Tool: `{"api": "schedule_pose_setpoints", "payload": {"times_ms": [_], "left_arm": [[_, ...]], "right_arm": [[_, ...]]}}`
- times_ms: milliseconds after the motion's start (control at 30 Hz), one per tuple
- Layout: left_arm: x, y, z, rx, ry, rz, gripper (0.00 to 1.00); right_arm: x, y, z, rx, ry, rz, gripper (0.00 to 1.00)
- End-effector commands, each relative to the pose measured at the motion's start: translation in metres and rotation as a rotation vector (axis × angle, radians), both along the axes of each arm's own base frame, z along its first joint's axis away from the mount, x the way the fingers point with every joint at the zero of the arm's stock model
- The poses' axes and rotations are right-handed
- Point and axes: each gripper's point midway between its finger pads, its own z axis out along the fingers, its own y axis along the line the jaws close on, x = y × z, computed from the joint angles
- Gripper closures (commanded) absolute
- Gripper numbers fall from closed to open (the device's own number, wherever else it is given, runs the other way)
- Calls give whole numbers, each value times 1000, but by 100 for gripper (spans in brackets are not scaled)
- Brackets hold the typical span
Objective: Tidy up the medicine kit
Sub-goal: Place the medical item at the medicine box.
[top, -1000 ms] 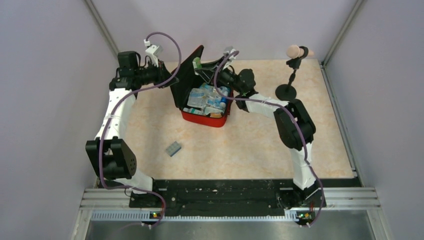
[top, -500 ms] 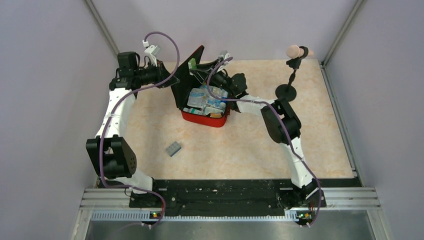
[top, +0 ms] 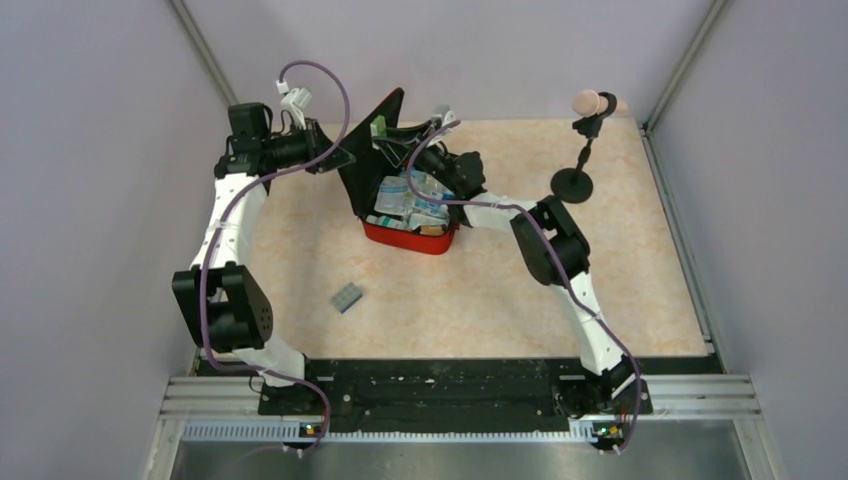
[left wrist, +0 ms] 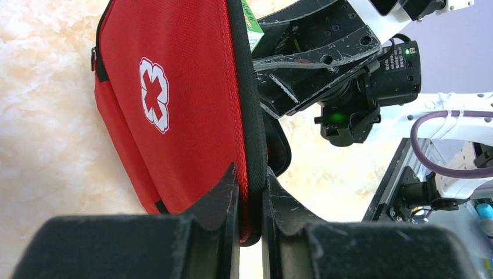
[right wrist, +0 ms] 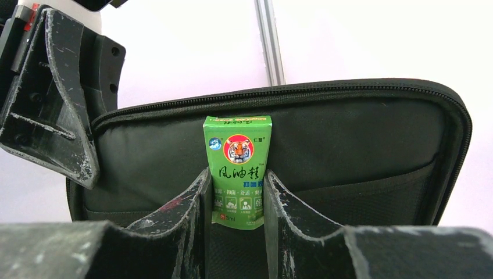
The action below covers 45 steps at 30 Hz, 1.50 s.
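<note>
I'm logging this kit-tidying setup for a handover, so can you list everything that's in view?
medicine kit: one, red with black lining, open at the table's far middle, lid standing up
packets: several, white and blue, inside the kit's base; exact count unclear
green box: one, green with a tiger picture, in front of the lid's lining
grey block: one, grey, on the table to the near left of the kit, apart from it
stand: one, black with a pinkish head, far right of the table
table: one, beige marbled, under everything
left arm: one, white and black, jaws clamped on the lid's edge
right arm: one, white and black, jaws closed on the green box
</note>
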Motion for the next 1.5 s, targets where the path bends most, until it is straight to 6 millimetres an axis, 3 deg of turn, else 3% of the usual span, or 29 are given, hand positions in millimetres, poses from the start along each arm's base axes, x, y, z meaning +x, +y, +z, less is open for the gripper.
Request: {"api": "schedule_pose_setpoints", "payload": {"times_ms": [0, 67, 233, 400, 500, 600, 667, 900, 1033, 1167, 1467], "left_arm": [[-17, -18, -19, -73, 177, -41, 100], [-13, -16, -21, -77, 181, -7, 98], [-1, -6, -31, -15, 161, 128, 78], [19, 7, -35, 61, 103, 238, 67], [37, 12, -30, 76, 85, 281, 64], [48, 11, -26, 109, 58, 311, 60], [52, 11, -23, 130, 38, 326, 52], [30, -35, -25, 177, 14, 250, 49], [18, -42, -26, 198, 11, 239, 48], [9, -47, -28, 210, 11, 192, 32], [-3, -80, -35, 272, -97, 19, 28]], "right_arm": [[-31, 5, 43, 31, -23, 41, 72], [-33, 0, 48, 21, 34, 52, 71], [-34, -7, 48, 10, 299, 113, 73], [-44, -20, 56, -53, 303, 97, 74], [-32, -25, 58, -75, 338, 74, 74], [-8, -32, 54, -65, 456, 50, 75], [2, -32, 48, -72, 522, 47, 75], [4, -38, 27, -49, 735, 105, 76], [-3, -46, 13, -44, 841, 182, 77], [-7, -61, 2, -18, 953, 244, 78], [-19, -74, -4, 8, 1169, 398, 76]]}}
